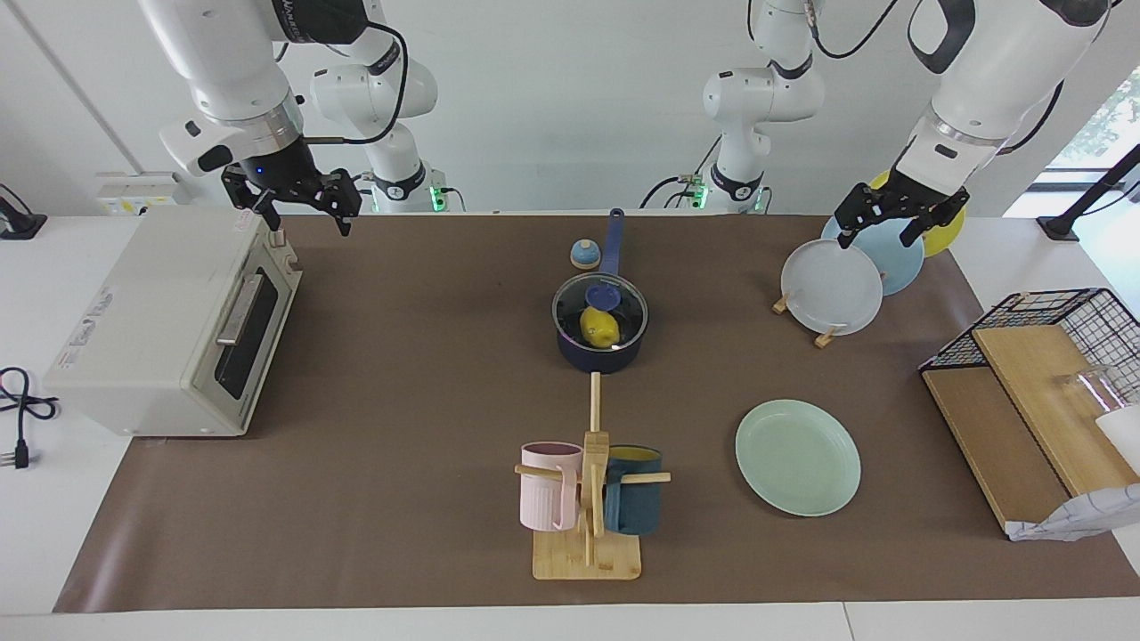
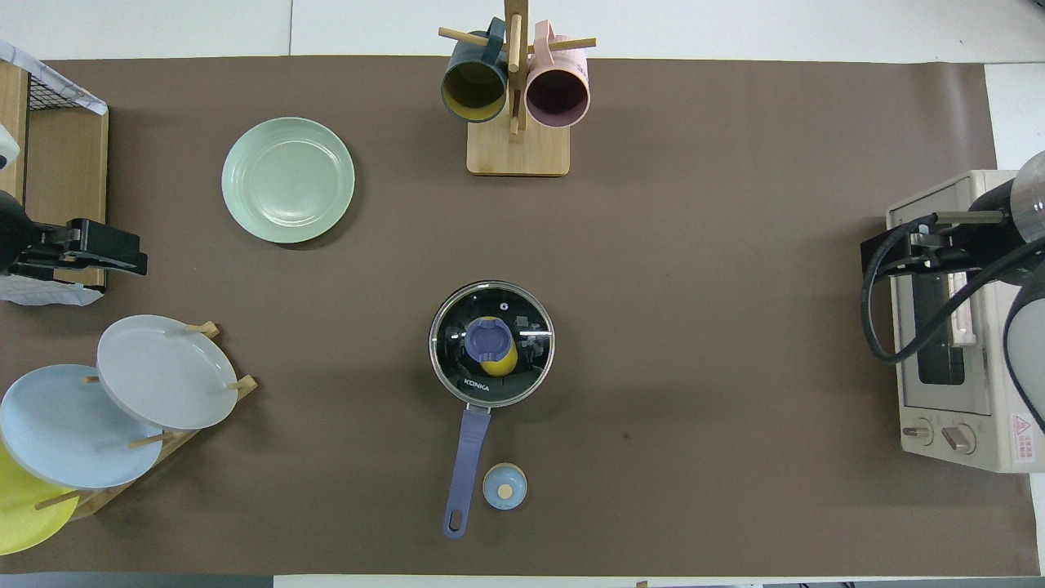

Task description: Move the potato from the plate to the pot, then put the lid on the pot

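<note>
The dark blue pot point(image 1: 599, 354) stands mid-table with its handle point(image 2: 467, 457) toward the robots. The glass lid point(image 1: 623, 298) with a blue knob point(image 2: 488, 340) sits on the pot. The yellow potato point(image 1: 600, 328) lies inside and shows through the glass in the overhead view point(image 2: 506, 360) too. The mint-green plate point(image 1: 797, 457) lies bare, farther from the robots than the pot, toward the left arm's end; it also shows in the overhead view point(image 2: 288, 180). My left gripper point(image 1: 878, 237) is open and empty, up near the plate rack. My right gripper point(image 1: 307, 224) is open and empty, up over the toaster oven.
A toaster oven point(image 1: 169, 329) stands at the right arm's end. A plate rack point(image 1: 833, 287) with upright plates and a wire basket point(image 1: 1060, 320) with wooden boards stand at the left arm's end. A mug tree point(image 1: 590, 499) stands farther out than the pot. A small bell point(image 1: 585, 255) sits beside the pot handle.
</note>
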`<state>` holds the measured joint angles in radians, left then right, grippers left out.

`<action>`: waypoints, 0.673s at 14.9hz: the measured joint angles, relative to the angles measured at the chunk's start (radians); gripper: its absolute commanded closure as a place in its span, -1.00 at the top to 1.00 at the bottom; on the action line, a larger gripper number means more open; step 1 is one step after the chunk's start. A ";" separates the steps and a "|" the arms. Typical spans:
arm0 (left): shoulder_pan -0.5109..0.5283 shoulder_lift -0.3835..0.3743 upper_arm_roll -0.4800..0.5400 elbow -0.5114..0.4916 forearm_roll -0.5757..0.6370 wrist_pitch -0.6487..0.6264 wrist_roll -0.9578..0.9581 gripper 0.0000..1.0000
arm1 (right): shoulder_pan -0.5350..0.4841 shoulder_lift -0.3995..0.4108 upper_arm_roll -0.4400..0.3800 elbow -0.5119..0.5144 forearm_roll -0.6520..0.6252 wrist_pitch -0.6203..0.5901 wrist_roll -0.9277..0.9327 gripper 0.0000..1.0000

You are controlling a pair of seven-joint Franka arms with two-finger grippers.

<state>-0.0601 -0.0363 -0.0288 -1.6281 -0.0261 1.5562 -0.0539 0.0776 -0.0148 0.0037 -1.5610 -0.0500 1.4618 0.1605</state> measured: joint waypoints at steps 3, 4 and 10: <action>0.000 0.000 0.000 0.000 0.000 0.000 0.000 1.00 | -0.022 0.000 0.000 0.000 0.000 0.004 0.000 1.00; 0.000 0.000 0.000 0.000 0.000 0.000 0.000 1.00 | -0.025 0.000 0.000 0.000 0.000 0.004 0.000 1.00; 0.000 0.000 0.000 0.000 0.000 0.000 0.000 1.00 | -0.043 0.000 -0.003 -0.002 0.037 0.004 0.000 1.00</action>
<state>-0.0600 -0.0363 -0.0287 -1.6281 -0.0261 1.5562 -0.0539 0.0346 -0.0152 0.0002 -1.5626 -0.0126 1.4660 0.1606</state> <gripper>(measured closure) 0.000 0.000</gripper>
